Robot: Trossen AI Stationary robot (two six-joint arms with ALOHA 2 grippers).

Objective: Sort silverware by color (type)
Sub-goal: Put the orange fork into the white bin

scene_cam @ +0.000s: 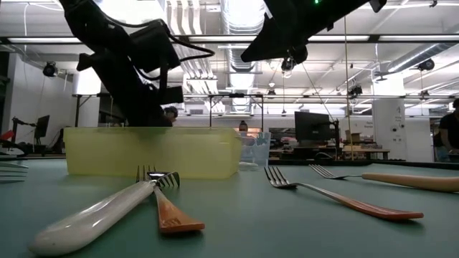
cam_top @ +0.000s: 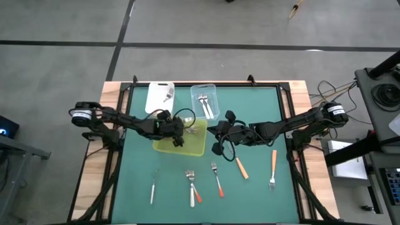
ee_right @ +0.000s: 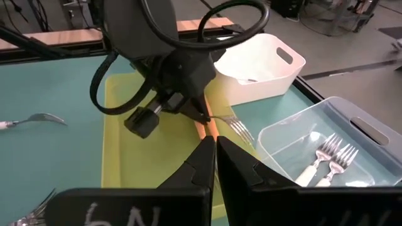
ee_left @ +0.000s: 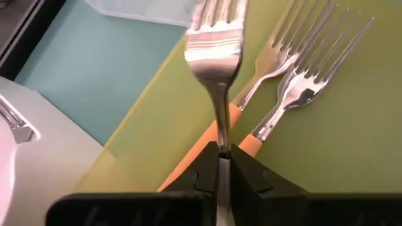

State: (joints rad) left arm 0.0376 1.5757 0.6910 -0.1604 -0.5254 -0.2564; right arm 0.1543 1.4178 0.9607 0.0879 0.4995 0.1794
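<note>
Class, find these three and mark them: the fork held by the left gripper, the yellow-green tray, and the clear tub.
fork held by the left gripper [ee_left: 217,44], left wrist view, on its head below the tines.
yellow-green tray [scene_cam: 107,154], low view, on its front wall.
clear tub [ee_right: 367,129], right wrist view, on its rim.

The held fork's [ee_left: 215,56] handle is hidden between the left fingers [ee_left: 200,172].

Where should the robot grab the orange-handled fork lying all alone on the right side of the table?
Grab the orange-handled fork at the middle of its handle, coming straight down from above. It lies flat on the green mat, so pinch the thin handle across its width. The right gripper, shut, is the nearer one.
</note>
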